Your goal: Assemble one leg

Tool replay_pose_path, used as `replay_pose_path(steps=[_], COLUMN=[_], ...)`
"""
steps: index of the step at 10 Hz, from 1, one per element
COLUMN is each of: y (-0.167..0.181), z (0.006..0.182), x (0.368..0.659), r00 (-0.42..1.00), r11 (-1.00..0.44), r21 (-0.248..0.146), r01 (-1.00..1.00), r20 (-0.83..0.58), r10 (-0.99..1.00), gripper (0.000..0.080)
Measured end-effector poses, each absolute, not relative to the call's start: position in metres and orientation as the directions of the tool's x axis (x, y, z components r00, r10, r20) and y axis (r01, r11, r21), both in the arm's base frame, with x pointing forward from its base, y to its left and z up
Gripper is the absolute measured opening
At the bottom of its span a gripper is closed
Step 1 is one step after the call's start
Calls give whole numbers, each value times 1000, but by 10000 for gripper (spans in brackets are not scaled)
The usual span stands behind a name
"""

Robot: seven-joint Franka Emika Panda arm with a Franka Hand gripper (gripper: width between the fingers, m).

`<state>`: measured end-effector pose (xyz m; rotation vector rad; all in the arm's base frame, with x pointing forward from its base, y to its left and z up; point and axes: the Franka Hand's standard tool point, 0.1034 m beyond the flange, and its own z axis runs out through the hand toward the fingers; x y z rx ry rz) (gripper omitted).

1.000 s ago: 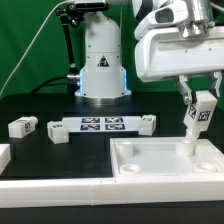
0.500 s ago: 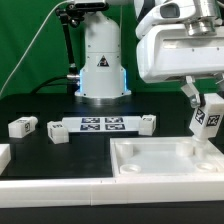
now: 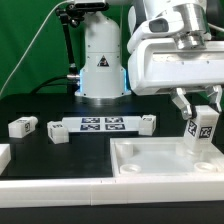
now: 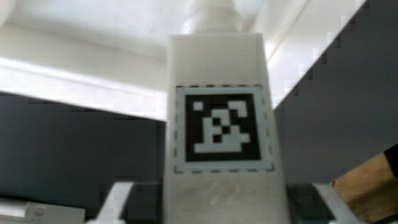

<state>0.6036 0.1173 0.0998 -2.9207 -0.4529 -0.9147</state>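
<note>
Black tabletop [image 3: 40,105], green backdrop [image 3: 20,40]. Pinches the leg [image 3: 203,128] [image 4: 219,110] upright in the gripper [image 3: 200,108], at the white panel's [image 3: 150,165] far corner on the exterior view's right, well apart from the marker board [image 3: 103,125].

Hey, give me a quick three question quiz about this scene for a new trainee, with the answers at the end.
1. True or false: the gripper is closed on the leg.
2. How many loose white blocks lie on the exterior view's left of the marker board?
3. The held leg is at a corner of which thing? A the marker board; B the white panel; C the robot base.

Key: 1 true; 2 two; 3 B.
</note>
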Motion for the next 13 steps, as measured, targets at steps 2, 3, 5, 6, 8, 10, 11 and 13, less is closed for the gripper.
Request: replay_pose_path(steps=[2,3,5,6,8,10,11,13], y=[115,115,116,116,117,120,121,121], z=[102,103,109,112,116,110,104,103], x=[615,617,618,618,621,621,620,625], r00=[792,796,795,793,789,787,786,769], r11=[-957,-958,-957,-957,-957,-956,-956,-957], r21=[38,36,36,37,38,36,36,41], r01=[287,286,288,288,288,292,292,288], r20=[553,547,548,552,557,560,561,585], r10=[259,258,260,260,260,261,261,257], gripper=[294,294,294,294,294,294,294,294])
